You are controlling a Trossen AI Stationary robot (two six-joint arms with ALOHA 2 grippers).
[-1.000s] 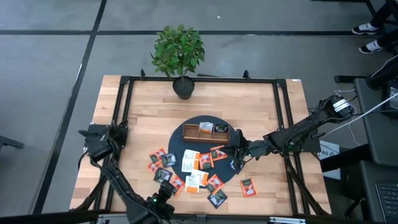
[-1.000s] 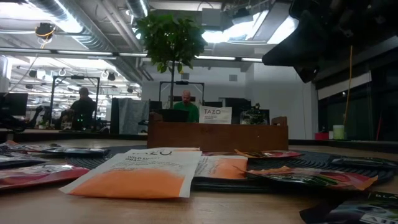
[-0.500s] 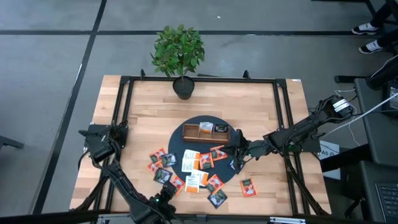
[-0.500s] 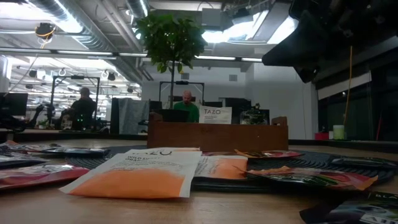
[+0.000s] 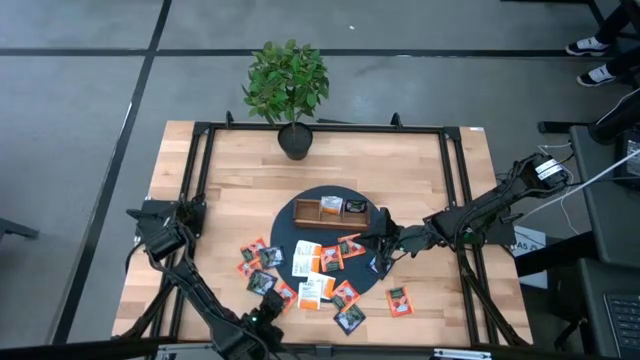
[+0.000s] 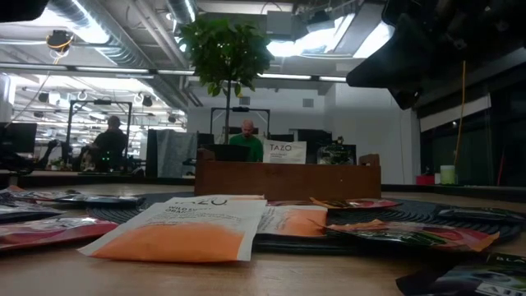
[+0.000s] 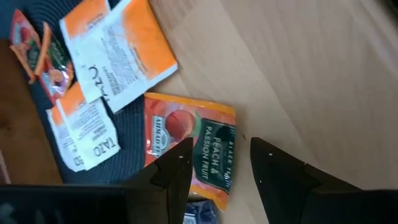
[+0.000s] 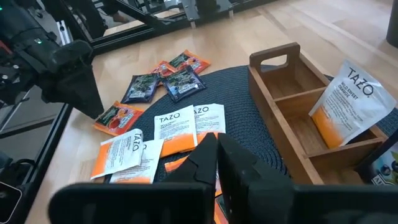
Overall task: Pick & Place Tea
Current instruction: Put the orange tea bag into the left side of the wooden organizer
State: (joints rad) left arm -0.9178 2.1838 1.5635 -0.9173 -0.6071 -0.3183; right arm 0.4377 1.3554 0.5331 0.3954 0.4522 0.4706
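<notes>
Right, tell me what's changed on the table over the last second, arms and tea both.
Very little. The left gripper at the table's near edge has come down slightly toward the table, jaws open over an orange peach sachet, nothing taken. The right gripper stays shut by the end of the wooden tray, holding nothing visible. The sachets on the dark round mat and the potted plant have not moved.
</notes>
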